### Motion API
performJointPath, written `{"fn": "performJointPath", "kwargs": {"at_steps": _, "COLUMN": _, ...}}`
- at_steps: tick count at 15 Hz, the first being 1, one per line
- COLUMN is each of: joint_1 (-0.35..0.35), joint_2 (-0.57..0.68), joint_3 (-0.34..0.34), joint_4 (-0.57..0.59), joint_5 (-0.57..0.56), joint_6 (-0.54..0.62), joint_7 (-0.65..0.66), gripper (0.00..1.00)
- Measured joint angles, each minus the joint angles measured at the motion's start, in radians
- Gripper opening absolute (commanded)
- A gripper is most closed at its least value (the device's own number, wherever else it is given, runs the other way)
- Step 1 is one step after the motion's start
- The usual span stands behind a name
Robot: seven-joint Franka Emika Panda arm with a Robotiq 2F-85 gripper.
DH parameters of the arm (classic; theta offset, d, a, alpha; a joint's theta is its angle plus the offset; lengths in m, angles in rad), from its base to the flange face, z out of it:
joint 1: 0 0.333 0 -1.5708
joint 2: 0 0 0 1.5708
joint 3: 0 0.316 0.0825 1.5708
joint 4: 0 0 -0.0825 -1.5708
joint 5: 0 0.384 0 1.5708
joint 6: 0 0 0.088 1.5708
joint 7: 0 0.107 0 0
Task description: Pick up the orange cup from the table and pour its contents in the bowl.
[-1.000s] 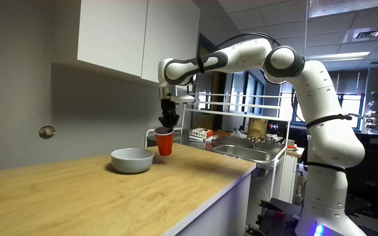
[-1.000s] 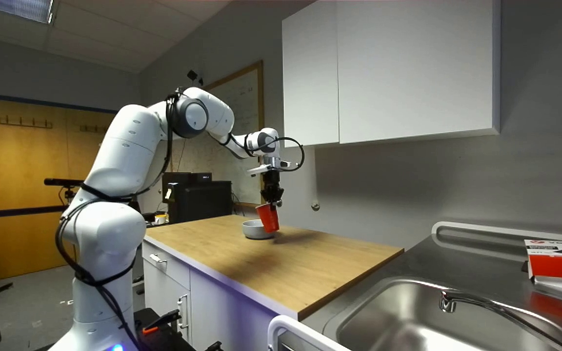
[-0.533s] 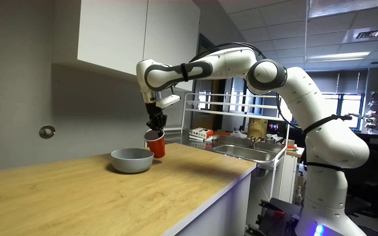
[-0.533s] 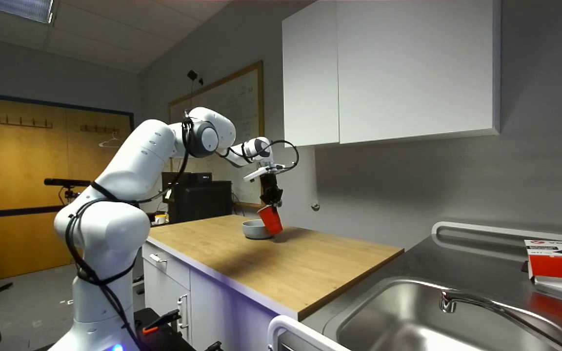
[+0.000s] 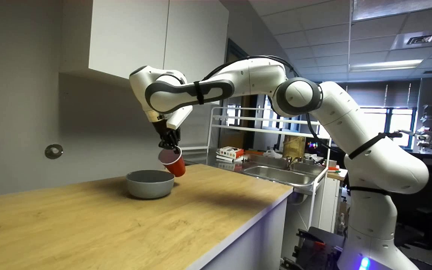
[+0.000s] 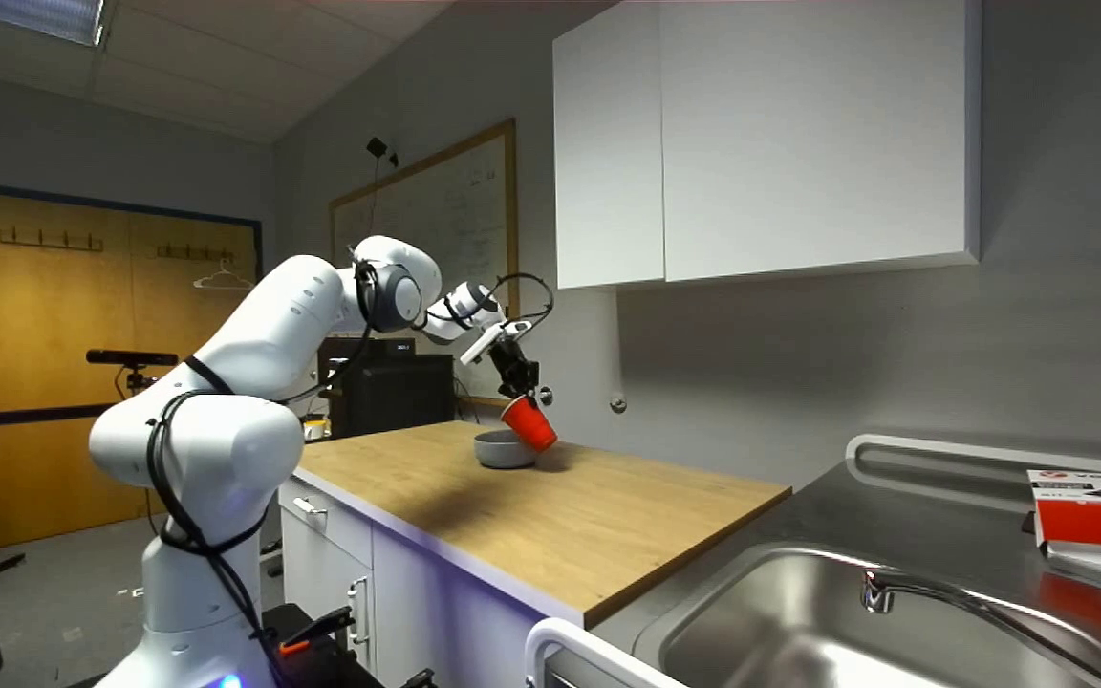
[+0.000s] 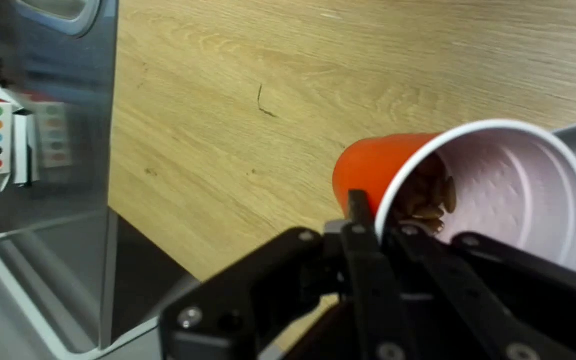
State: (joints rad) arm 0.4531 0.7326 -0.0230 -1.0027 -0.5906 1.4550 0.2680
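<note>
Above the table [image 5: 88, 225], close beside the bowl [image 5: 149, 189]: one orange cup [image 5: 177, 167], tilted, held clear of the surface.

Change: a second ago the cup stood nearer upright and farther from the bowl; now it leans plainly, mouth turned toward the bowl in both exterior views. Meaning, as I judge it: the carry is all but done and the pour is being started.

Contents [image 7: 425, 200]: small brown pieces, gathered deep in the cup in the wrist view; the inner wall on the bowl's side bare. None seen falling. Floor of the bowl not legible from here; any pieces in it cannot be ruled out.

Gripper [image 7: 379, 222]: fingers almost together, the cup's wall pinched between them at the rim, one finger inside, one outside.

Position: the cup hangs beneath the fingertips, body slanting away from the bowl; in the wrist view its mouth overlaps the bowl's edge. Contact between cup and bowl: cannot be told.

Outstanding, by judgement: a steeper tilt, with the whole mouth brought over the bowl, lest pieces spill past its rim onto the table. A hold on the rim alone may let the cup swivel as the load shifts.
</note>
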Motion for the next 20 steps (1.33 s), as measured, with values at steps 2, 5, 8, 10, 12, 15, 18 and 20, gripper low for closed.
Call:
{"fn": "performJointPath", "kwargs": {"at_steps": 2, "joint_1": 0.045, "joint_2": 0.015, "joint_3": -0.011, "joint_4": 0.01, "joint_5": -0.068, "joint_6": -0.015, "joint_7": 0.0, "gripper": 0.02}}
{"fn": "performJointPath", "kwargs": {"at_steps": 5, "joint_1": 0.11, "joint_2": 0.033, "joint_3": -0.03, "joint_4": 0.015, "joint_5": -0.176, "joint_6": -0.022, "joint_7": 0.002, "gripper": 0.02}}
{"fn": "performJointPath", "kwargs": {"at_steps": 8, "joint_1": 0.173, "joint_2": 0.056, "joint_3": -0.056, "joint_4": 0.015, "joint_5": -0.301, "joint_6": -0.019, "joint_7": 0.016, "gripper": 0.02}}
{"fn": "performJointPath", "kwargs": {"at_steps": 10, "joint_1": 0.209, "joint_2": 0.074, "joint_3": -0.074, "joint_4": 0.014, "joint_5": -0.379, "joint_6": -0.015, "joint_7": 0.037, "gripper": 0.02}}
{"fn": "performJointPath", "kwargs": {"at_steps": 12, "joint_1": 0.239, "joint_2": 0.093, "joint_3": -0.09, "joint_4": 0.013, "joint_5": -0.453, "joint_6": -0.007, "joint_7": 0.064, "gripper": 0.02}}
{"fn": "performJointPath", "kwargs": {"at_steps": 15, "joint_1": 0.275, "joint_2": 0.123, "joint_3": -0.12, "joint_4": 0.006, "joint_5": -0.57, "joint_6": 0.012, "joint_7": 0.123, "gripper": 0.02}}
{"fn": "performJointPath", "kwargs": {"at_steps": 18, "joint_1": 0.295, "joint_2": 0.143, "joint_3": -0.145, "joint_4": -0.013, "joint_5": -0.66, "joint_6": 0.023, "joint_7": 0.189, "gripper": 0.02}}
{"fn": "performJointPath", "kwargs": {"at_steps": 20, "joint_1": 0.304, "joint_2": 0.146, "joint_3": -0.157, "joint_4": -0.03, "joint_5": -0.697, "joint_6": 0.023, "joint_7": 0.23, "gripper": 0.02}}
